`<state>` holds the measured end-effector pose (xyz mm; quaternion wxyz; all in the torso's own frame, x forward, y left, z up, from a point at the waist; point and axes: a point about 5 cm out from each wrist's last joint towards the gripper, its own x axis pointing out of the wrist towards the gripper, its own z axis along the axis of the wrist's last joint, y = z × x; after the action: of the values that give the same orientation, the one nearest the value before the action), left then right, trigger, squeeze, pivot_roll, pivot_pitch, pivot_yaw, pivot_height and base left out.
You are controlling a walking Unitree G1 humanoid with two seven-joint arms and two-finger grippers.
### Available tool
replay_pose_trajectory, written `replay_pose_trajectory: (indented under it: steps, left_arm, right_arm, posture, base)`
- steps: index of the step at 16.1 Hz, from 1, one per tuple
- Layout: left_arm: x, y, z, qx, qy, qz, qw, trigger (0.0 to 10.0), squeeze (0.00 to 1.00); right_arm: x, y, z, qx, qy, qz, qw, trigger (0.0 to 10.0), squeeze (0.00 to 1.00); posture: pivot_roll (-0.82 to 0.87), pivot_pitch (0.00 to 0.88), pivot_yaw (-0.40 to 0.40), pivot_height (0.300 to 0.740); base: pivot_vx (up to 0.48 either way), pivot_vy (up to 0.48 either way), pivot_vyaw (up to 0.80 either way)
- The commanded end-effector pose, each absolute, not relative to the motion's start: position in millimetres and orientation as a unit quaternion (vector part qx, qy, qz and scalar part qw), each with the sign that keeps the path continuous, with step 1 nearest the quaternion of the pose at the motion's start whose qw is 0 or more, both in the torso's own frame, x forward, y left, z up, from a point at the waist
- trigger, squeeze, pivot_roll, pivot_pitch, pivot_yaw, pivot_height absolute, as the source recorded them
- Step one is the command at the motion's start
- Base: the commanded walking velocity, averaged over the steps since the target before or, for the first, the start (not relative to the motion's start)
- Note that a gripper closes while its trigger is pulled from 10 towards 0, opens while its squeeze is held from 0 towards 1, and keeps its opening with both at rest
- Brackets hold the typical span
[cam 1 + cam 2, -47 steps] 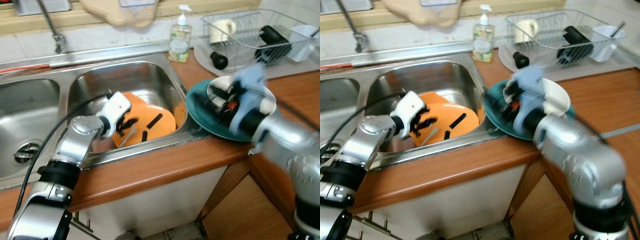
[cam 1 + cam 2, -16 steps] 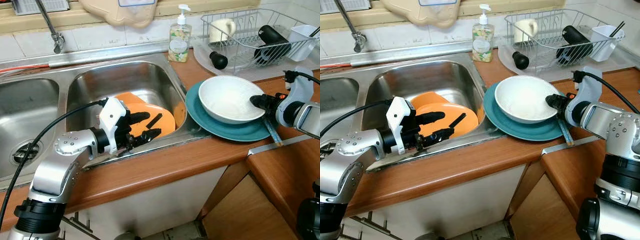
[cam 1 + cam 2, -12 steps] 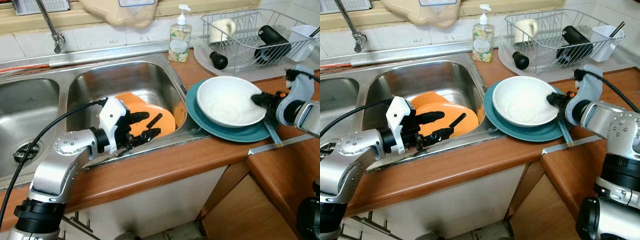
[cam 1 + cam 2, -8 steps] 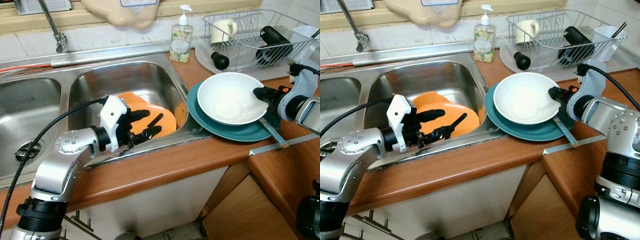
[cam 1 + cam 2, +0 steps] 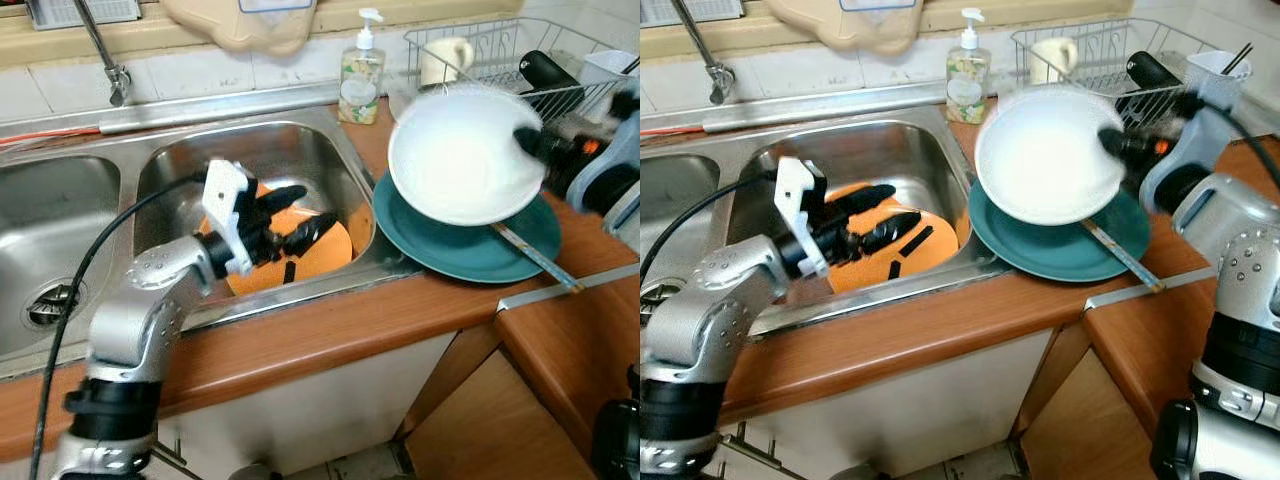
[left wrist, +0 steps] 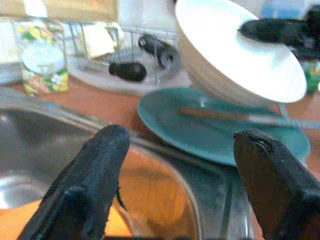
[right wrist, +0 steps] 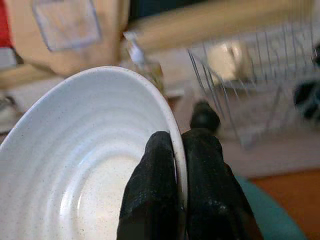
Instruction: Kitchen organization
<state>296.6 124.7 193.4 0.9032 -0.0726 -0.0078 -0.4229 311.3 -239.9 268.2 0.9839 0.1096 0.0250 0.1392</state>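
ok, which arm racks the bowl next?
Right. Its gripper is already shut on the bowl rim, lifted off the teal plate, close to the rack. The left gripper is open over the sink.

Double sink [image 5: 330, 140] set into the surface [image 5: 330, 335], left of centre; faucet [image 5: 105, 55] behind it. Two plates [image 5: 320, 250] lie stacked in the right basin. Left pincer [image 5: 290, 215] is held above those plates, fingers spread apart. Soap dispenser [image 5: 360, 70] stands behind the basin's right corner. Dish rack [image 5: 500, 55] placed at the far right rear, with a mug [image 5: 445, 55] and a cup [image 5: 605, 65] in it. Large plate [image 5: 470, 245] rests on the surface just right of the sink; a utensil [image 5: 535, 258] lies across it. Bowl [image 5: 460, 155] is held tilted above the large plate, its right rim pinched by the right pincer [image 7: 177, 150].
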Motion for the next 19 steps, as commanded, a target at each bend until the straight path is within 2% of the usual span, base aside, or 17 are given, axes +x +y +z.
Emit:
replay_pose_trajectory:
  steps: [1, 2, 5, 7, 12, 13, 14, 15, 19]
  left_arm:
    - [302.6, 124.5, 198.8, -0.104, -0.015, -0.414, 0.904, 10.0, 0.2]
    - [303.6, 120.7, 199.9, -0.132, -0.015, -0.421, 0.897, 10.0, 0.0]
    - [304.9, 113.9, 202.9, -0.173, -0.017, -0.435, 0.883, 10.0, 0.0]
    - [308.0, 107.2, 206.5, -0.213, -0.021, -0.445, 0.869, 10.0, 0.0]
    - [314.3, 107.2, 203.3, -0.192, -0.018, -0.426, 0.884, 10.0, 0.0]
    - [316.5, 109.3, 203.0, -0.189, -0.021, -0.416, 0.889, 7.1, 0.0]
    - [319.3, 112.4, 202.9, -0.186, -0.027, -0.403, 0.895, 2.5, 0.0]
    - [320.1, 113.8, 202.9, -0.187, -0.029, -0.4, 0.897, 0.1, 0.0]
    - [320.1, 114.8, 202.6, -0.188, -0.032, -0.397, 0.898, 0.0, 0.0]
  right_arm:
    - [308.4, -230.4, 285.1, 0.096, -0.021, 0.168, 0.981, 0.0, 0.0]
    - [306.8, -225.0, 290.6, 0.068, -0.041, 0.181, 0.98, 0.0, 0.0]
    - [302.5, -209.2, 294.8, 0.009, -0.059, 0.207, 0.977, 0.0, 0.0]
    - [296.2, -185.4, 291.3, -0.048, -0.069, 0.25, 0.965, 0.0, 0.0]
    - [285.1, -167.1, 296.3, -0.01, -0.104, 0.305, 0.947, 0.0, 0.0]
    - [285.0, -166.8, 295.8, -0.006, -0.105, 0.303, 0.947, 0.0, 0.0]
    - [284.7, -166.7, 294.7, -0.004, -0.106, 0.301, 0.948, 0.0, 0.0]
    - [284.5, -166.7, 293.9, -0.004, -0.105, 0.3, 0.948, 0.0, 0.0]
    - [284.6, -165.5, 293.1, 0.012, -0.107, 0.292, 0.95, 0.0, 0.0]
  posture:
    - [-0.15, 0.0, 0.039, 0.74]
    - [-0.15, 0.0, 0.042, 0.74]
    - [-0.16, 0.0, 0.054, 0.74]
    - [-0.16, 0.0, 0.063, 0.74]
    - [-0.16, 0.0, 0.072, 0.74]
    - [-0.16, 0.0, 0.072, 0.74]
    - [-0.16, 0.0, 0.072, 0.74]
    - [-0.16, 0.0, 0.072, 0.74]
    - [-0.16, 0.0, 0.071, 0.74]
  base:
    - [0.0, 0.0, 0.0]
    - [0.0, 0.0, 0.0]
    - [0.0, 0.0, 0.0]
    - [0.0, 0.0, 0.0]
    - [0.0, 0.0, 0.0]
    - [0.0, 0.0, 0.0]
    - [0.0, 0.0, 0.0]
    - [0.0, 0.0, 0.0]
    - [0.0, 0.0, 0.0]
